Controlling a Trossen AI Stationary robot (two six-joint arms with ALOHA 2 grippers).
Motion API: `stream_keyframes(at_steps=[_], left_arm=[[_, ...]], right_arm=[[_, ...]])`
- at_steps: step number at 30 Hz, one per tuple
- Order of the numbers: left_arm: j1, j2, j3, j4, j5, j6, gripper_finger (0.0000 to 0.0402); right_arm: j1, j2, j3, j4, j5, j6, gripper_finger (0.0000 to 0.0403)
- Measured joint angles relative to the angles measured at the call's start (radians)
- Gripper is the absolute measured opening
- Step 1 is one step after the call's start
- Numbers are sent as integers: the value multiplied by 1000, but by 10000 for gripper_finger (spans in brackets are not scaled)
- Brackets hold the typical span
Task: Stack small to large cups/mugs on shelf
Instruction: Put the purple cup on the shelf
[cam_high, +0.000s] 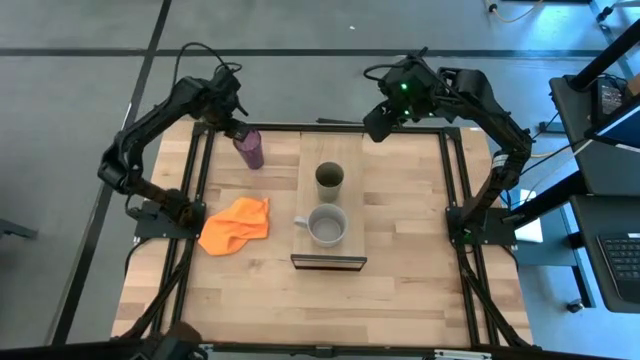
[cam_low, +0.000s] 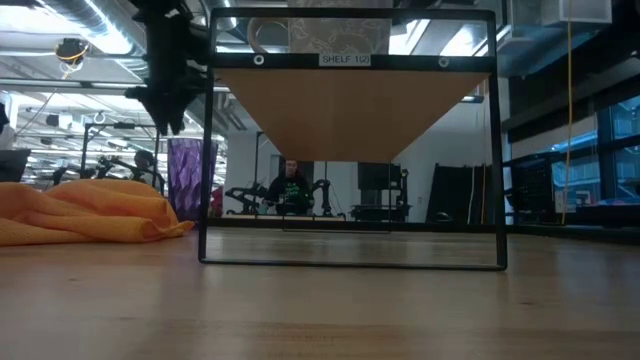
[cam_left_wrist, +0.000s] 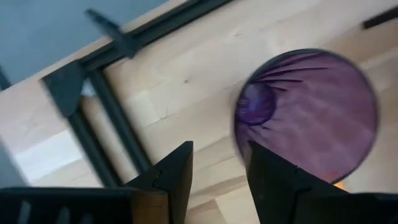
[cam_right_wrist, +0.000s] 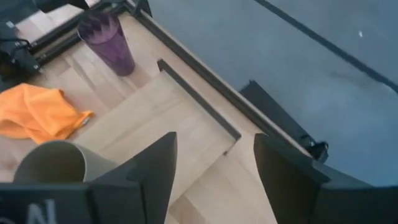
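Note:
The shelf is a long plank in the middle of the table. The olive-green cup and the grey mug stand upright on it, the mug nearer, its handle toward the table's left. The purple tumbler stands upright on the tabletop at the far left of the shelf. My left gripper is open just above the tumbler, toward its far-left side, touching nothing. My right gripper is open and empty in the air over the table's far edge, beyond the shelf's far right corner.
An orange cloth lies crumpled on the tabletop left of the shelf, near the mug. Black frame rails run along the table's sides. The low view shows the shelf's underside on a black frame.

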Motion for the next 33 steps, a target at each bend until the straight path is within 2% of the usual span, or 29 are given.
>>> stream_keyframes(at_steps=[7, 15, 26, 33], left_arm=[[-3, 13, 0, 85, 26, 7, 139], [-4, 13, -4, 88, 27, 34, 139], [-5, 14, -141, 115, 31, 62, 139], [-23, 14, -146, 179, 30, 58, 139]], right_arm=[[0, 0, 0, -34, 0, 13, 216], [5, 0, 0, -35, 0, 9, 216], [5, 1, 0, -37, 0, 3, 216], [5, 1, 0, -36, 0, -16, 216]])
